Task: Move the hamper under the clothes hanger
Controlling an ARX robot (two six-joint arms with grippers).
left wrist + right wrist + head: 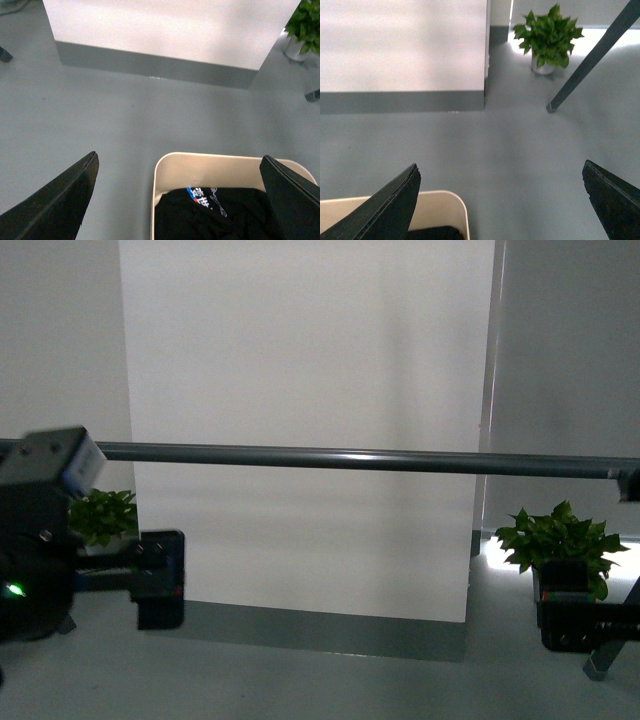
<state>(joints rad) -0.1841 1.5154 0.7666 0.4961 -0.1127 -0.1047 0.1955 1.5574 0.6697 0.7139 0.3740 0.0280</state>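
Left pincer (177, 200) spread above hamper (210, 172) holding black clothes (210, 215), right pincer (500, 200) spread, clothes hanger (350, 458) bar ahead

hamper (200, 175) x1 | clothes hanger (350, 458) x1 | potted plants x2: left (100, 518), right (560, 540) | black garment (210, 215) in hamper x1 | claws x2: left (177, 195), right (500, 197)

The hamper (172, 172) is beige, and the cloth (215, 217) inside it is black with a little blue, white and red print. The clothes hanger (350, 458) bar is dark grey. The plant (547, 30) has green leaves in a white pot, the floor (100, 115) is grey, and the wall (310, 360) is white.
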